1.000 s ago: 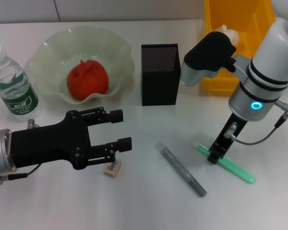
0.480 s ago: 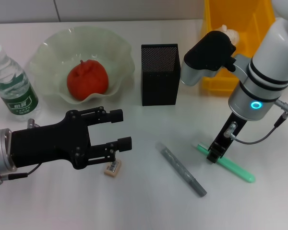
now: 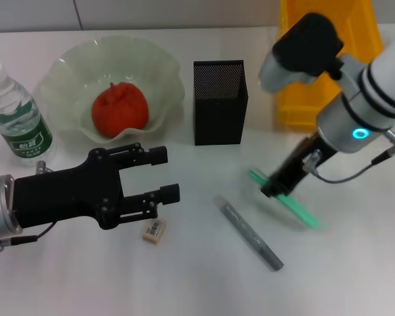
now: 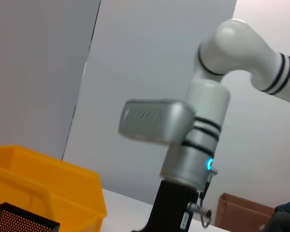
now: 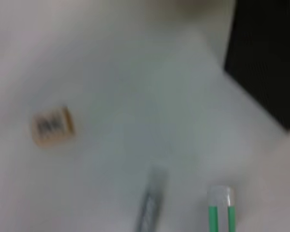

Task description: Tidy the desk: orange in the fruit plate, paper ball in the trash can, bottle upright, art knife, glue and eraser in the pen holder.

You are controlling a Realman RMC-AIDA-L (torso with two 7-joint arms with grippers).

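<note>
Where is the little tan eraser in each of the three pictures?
Head view: the eraser lies on the white desk, just below the left gripper.
Left wrist view: not in it; only the right arm, a wall and the yellow trash can show.
Right wrist view: the eraser is a blurry tan block on the desk.
Shared landmark: the black pen holder, also seen at and.

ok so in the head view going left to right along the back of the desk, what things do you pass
bottle → fruit plate holding the orange → pen holder → trash can
</note>
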